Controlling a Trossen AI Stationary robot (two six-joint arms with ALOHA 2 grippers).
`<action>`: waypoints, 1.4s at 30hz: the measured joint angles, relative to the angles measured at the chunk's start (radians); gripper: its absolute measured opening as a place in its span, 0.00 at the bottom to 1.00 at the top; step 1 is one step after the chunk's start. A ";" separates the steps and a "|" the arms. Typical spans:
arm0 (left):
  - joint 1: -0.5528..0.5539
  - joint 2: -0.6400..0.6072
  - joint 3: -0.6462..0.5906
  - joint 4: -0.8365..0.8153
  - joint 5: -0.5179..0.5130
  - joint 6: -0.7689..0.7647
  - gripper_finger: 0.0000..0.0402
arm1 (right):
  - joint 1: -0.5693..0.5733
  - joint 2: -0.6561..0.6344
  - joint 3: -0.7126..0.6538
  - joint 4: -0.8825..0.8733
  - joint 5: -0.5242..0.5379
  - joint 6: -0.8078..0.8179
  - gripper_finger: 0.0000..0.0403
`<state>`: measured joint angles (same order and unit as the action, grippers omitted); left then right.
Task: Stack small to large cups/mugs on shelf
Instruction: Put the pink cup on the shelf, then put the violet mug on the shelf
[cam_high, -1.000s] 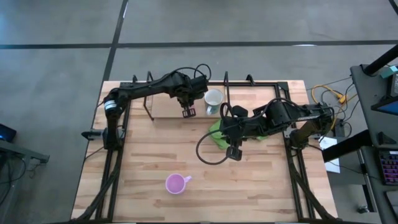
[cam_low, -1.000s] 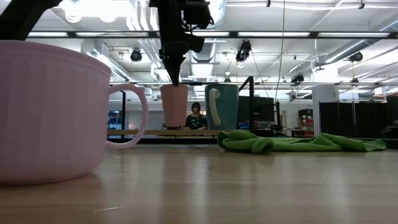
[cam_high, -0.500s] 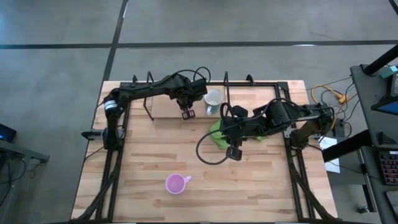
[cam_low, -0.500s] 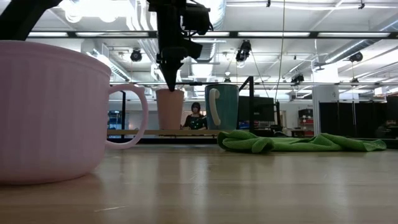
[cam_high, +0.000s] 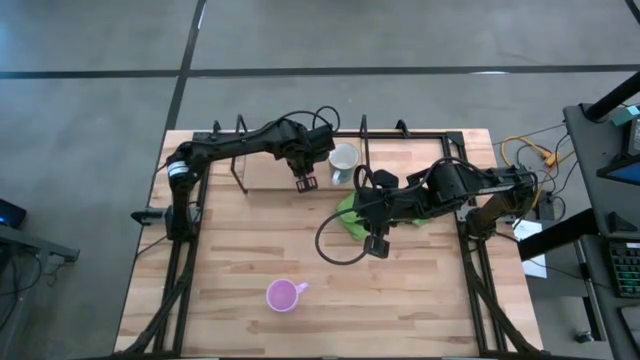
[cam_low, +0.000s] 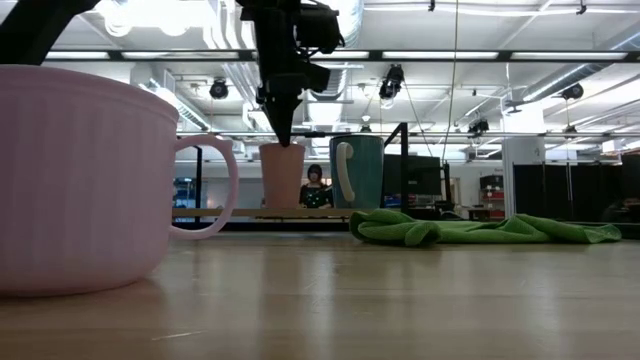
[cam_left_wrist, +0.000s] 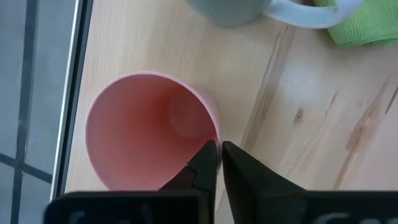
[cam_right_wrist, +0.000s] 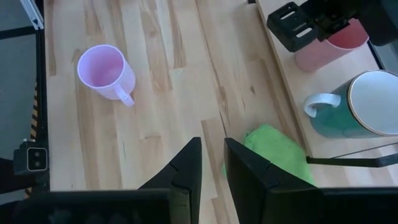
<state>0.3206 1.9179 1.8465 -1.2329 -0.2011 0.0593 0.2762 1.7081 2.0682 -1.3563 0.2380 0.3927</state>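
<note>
Item 1, step in hand: placing the red-pink cup (cam_left_wrist: 152, 130) on the shelf (cam_right_wrist: 292, 81). I read the cup as standing upright on the shelf board, just beside the grey-white mug (cam_right_wrist: 354, 102). To finish well, I would let go fully and lift the left gripper (cam_left_wrist: 219, 152) straight up, so the rim is not dragged or tipped.

Item 2, left arm: reaches over the shelf, wrist pointing down, fingers pinching the cup's rim wall between them.

Item 3, right arm: parked mid-table above the green cloth (cam_right_wrist: 277, 149); right gripper (cam_right_wrist: 212, 155) empty, its fingers nearly closed with a narrow gap.

Item 4, lilac-purple mug (cam_high: 284, 295): on the table's near side, well apart from the shelf, not yet stacked
</note>
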 joint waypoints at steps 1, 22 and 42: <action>0.000 0.000 0.000 0.000 0.000 0.000 0.05 | 0.000 0.000 0.000 0.000 0.000 0.000 0.16; -0.094 -0.165 0.117 -0.197 0.079 -0.205 0.17 | 0.000 -0.017 0.000 -0.001 0.026 -0.003 0.16; -0.607 -0.294 -0.187 -0.208 0.239 -0.777 0.17 | 0.000 -0.034 0.000 -0.002 0.080 -0.012 0.16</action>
<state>-0.2863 1.6244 1.6591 -1.4411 0.0376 -0.7178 0.2760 1.6745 2.0682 -1.3579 0.3183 0.3805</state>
